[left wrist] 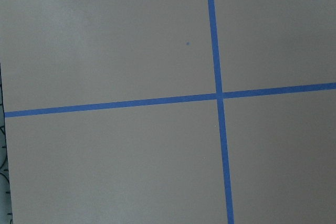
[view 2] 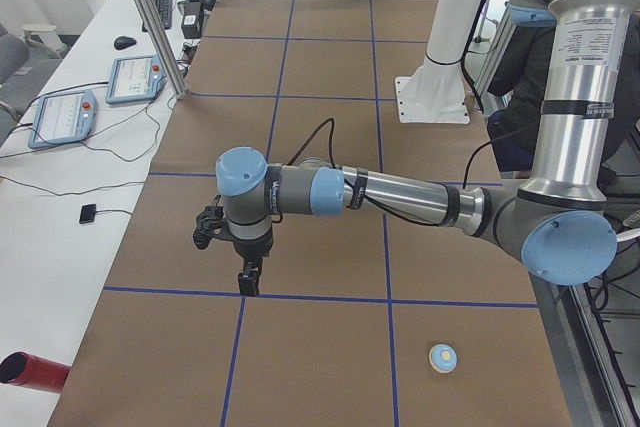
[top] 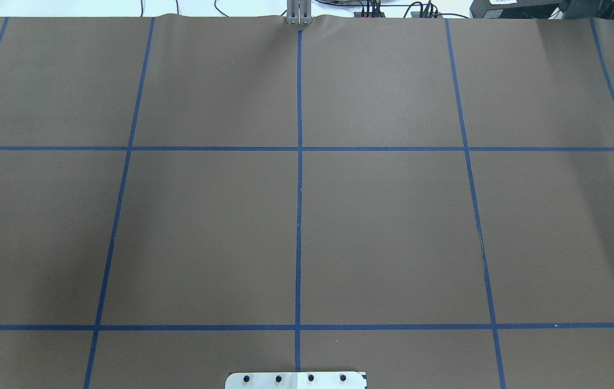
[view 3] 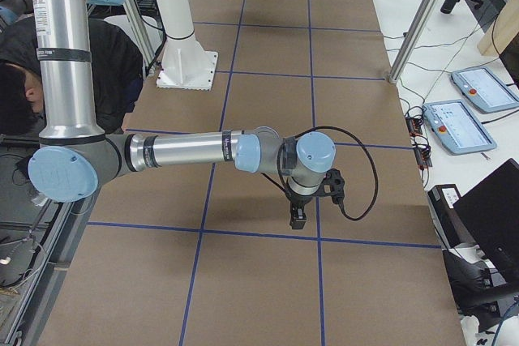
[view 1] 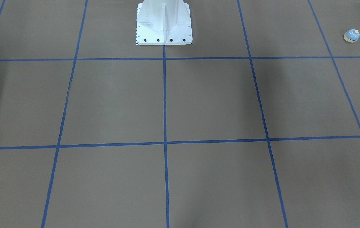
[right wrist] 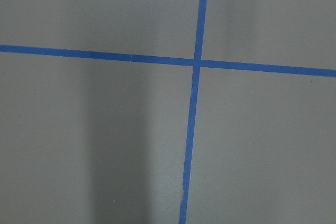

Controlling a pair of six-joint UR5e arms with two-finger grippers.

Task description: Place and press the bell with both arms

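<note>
The bell [view 1: 351,35] is not yet grasped, placed or pressed; everything remains to do. Over the counter [view 1: 217,101] reach the left arm [view 2: 400,197] and right arm [view 3: 178,151]. The left claw [view 2: 247,282] and right claw [view 3: 298,218] hang above the counter; I cannot tell how far they gape, and neither holds the bell. It sits alone near the counter's left end, well apart from both.

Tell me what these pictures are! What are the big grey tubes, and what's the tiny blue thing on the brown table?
Those tubes are two robot arms, the left arm and the right arm. Each ends in a black two-finger gripper: the left gripper and the right gripper. Both hang above the brown table, holding nothing I can see. Two pictures come from the table's ends, two from high up, and two from small wrist cameras that see only table and blue tape lines. The tiny blue thing is a bell, sitting alone near a corner.
</note>
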